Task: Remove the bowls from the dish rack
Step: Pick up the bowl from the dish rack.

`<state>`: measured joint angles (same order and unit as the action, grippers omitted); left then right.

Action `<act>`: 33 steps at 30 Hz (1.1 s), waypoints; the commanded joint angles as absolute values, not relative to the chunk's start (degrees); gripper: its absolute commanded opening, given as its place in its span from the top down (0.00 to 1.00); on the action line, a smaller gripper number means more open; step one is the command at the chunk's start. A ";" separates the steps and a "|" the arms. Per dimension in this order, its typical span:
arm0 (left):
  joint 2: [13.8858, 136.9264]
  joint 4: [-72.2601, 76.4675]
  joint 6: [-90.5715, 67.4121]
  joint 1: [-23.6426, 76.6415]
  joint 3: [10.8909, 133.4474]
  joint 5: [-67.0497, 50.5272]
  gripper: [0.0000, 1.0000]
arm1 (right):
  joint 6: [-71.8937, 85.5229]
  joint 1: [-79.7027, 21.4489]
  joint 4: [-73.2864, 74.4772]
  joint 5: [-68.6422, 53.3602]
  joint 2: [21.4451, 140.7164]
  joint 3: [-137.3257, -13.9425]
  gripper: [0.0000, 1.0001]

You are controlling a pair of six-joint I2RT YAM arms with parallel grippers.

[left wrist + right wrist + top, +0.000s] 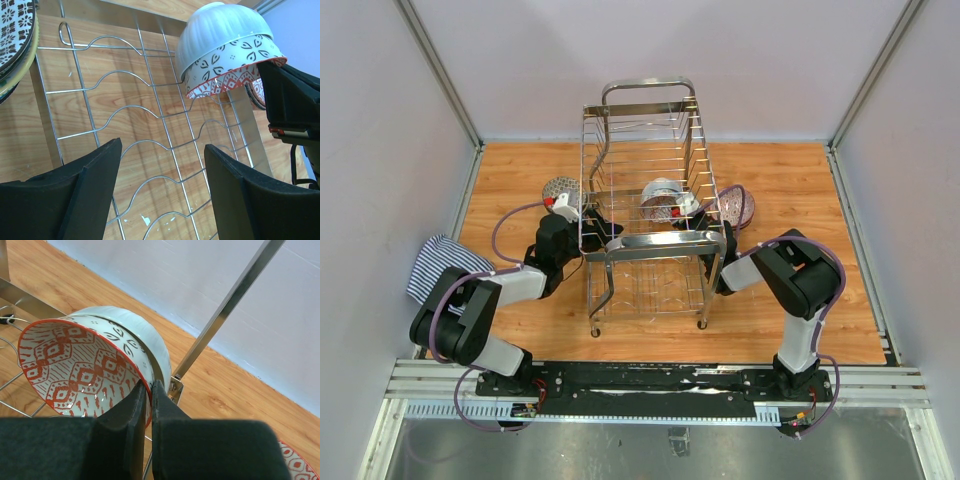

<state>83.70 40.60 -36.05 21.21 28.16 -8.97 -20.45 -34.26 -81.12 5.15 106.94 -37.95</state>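
Note:
The chrome dish rack (650, 240) stands mid-table. Inside it, a red-patterned bowl (75, 365) sits nested against a pale ribbed bowl (145, 332); both show in the left wrist view (225, 50) and from above (665, 200). My right gripper (150, 385) is shut on the red-patterned bowl's rim, reaching in from the rack's right side (703, 215). My left gripper (162, 145) is open and empty over the rack's wire floor, at the rack's left side (600, 225). A dark speckled bowl (563, 190) sits outside the rack on the left, also in the left wrist view (15, 40).
Another red-patterned bowl (735, 205) lies on the wooden table right of the rack; its edge shows in the right wrist view (300, 465). A striped cloth (440, 265) lies at the left edge. White walls enclose the table.

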 commanded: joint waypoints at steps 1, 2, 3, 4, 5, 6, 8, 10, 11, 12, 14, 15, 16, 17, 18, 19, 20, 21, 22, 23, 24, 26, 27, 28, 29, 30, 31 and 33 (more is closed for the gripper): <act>82.73 38.41 -35.69 21.57 26.98 -8.18 0.28 | -21.41 -36.56 -90.99 3.79 102.86 -39.62 0.99; 82.71 38.33 -35.68 21.54 26.98 -8.11 0.28 | -21.63 -36.56 -91.05 3.92 102.74 -39.57 0.99; 82.64 38.32 -35.68 21.57 26.98 -8.12 0.28 | -21.81 -36.63 -91.01 4.03 102.60 -39.41 0.99; 82.65 38.32 -35.67 21.61 26.98 -8.09 0.28 | -22.08 -36.64 -91.05 4.12 102.45 -39.31 0.99; 82.63 38.36 -35.64 21.57 26.92 -8.06 0.28 | -22.26 -36.70 -91.04 4.21 102.33 -39.20 0.99; 82.70 38.39 -35.68 21.54 26.96 -8.08 0.28 | -22.44 -36.68 -91.05 4.15 102.23 -39.14 0.99; 82.78 38.41 -35.76 21.55 26.92 -8.11 0.28 | -22.98 -36.88 -91.02 3.96 102.22 -38.89 0.99; 82.79 38.52 -35.77 21.54 26.94 -8.09 0.28 | -23.54 -36.98 -91.05 3.84 102.45 -38.85 0.99; 82.84 38.50 -35.75 21.53 26.90 -8.16 0.28 | -23.82 -37.00 -91.01 3.67 102.62 -38.90 0.99; 82.81 38.50 -35.76 21.56 26.85 -8.10 0.28 | -23.90 -37.03 -91.05 3.61 102.65 -38.84 0.99; 82.78 38.50 -35.77 21.54 26.85 -8.09 0.28 | -23.95 -37.19 -91.05 3.67 102.55 -38.71 0.99; 82.68 38.50 -35.76 21.60 26.81 -8.00 0.28 | -24.03 -37.31 -91.05 3.81 102.38 -38.56 0.99; 82.70 38.50 -35.77 21.56 26.81 -8.00 0.28 | -24.00 -37.38 -91.05 3.93 102.13 -38.39 0.99; 82.63 38.50 -35.77 21.56 26.81 -7.93 0.28 | -23.99 -37.48 -91.05 4.03 101.87 -38.21 0.99; 82.57 38.50 -35.77 21.59 26.83 -7.91 0.28 | -24.04 -37.57 -91.01 4.09 101.60 -38.03 0.99; 82.49 38.50 -35.73 21.61 26.81 -7.87 0.28 | -24.26 -37.68 -91.03 4.27 101.39 -37.93 0.99; 82.45 38.56 -35.77 21.55 26.79 -7.83 0.28 | -24.52 -37.80 -91.03 4.39 101.20 -37.92 0.99; 82.44 38.65 -35.75 21.55 26.73 -7.82 0.28 | -24.86 -38.08 -91.05 4.51 101.05 -37.93 0.99; 82.40 38.75 -35.75 21.59 26.74 -7.89 0.28 | -25.30 -38.24 -91.05 4.63 100.88 -37.93 0.99; 82.38 38.80 -35.77 21.56 26.72 -7.91 0.28 | -25.81 -38.55 -91.05 4.95 100.75 -37.89 0.99; 82.43 38.84 -35.77 21.56 26.72 -7.98 0.28 | -26.36 -38.89 -91.01 5.27 100.66 -37.95 0.99; 82.48 38.93 -35.77 21.54 26.83 -8.00 0.28 | -27.55 -39.42 -91.05 5.69 100.50 -37.91 0.99; 82.47 38.94 -35.77 21.56 26.79 -8.07 0.28 | -27.93 -39.60 -91.05 5.79 100.54 -37.96 0.99; 82.46 38.94 -35.77 21.56 26.80 -8.13 0.28 | -28.23 -39.77 -91.03 5.88 100.59 -38.01 0.99; 82.45 38.94 -35.77 21.59 26.81 -8.05 0.28 | -28.48 -39.87 -91.05 6.08 100.63 -38.04 0.99; 82.52 38.94 -35.77 21.54 26.82 -8.08 0.28 | -28.70 -39.99 -91.05 6.29 100.63 -37.98 0.99; 82.51 38.94 -35.77 21.58 26.85 -8.09 0.28 | -28.81 -40.09 -91.04 6.51 100.63 -37.91 0.99; 82.53 38.94 -35.76 21.54 26.81 -8.07 0.28 | -29.08 -40.25 -91.05 7.44 100.68 -37.98 0.99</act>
<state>83.02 40.21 -36.07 21.21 27.73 -8.69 -28.84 -37.47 -80.44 8.49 104.88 -36.99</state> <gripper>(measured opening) 0.723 0.053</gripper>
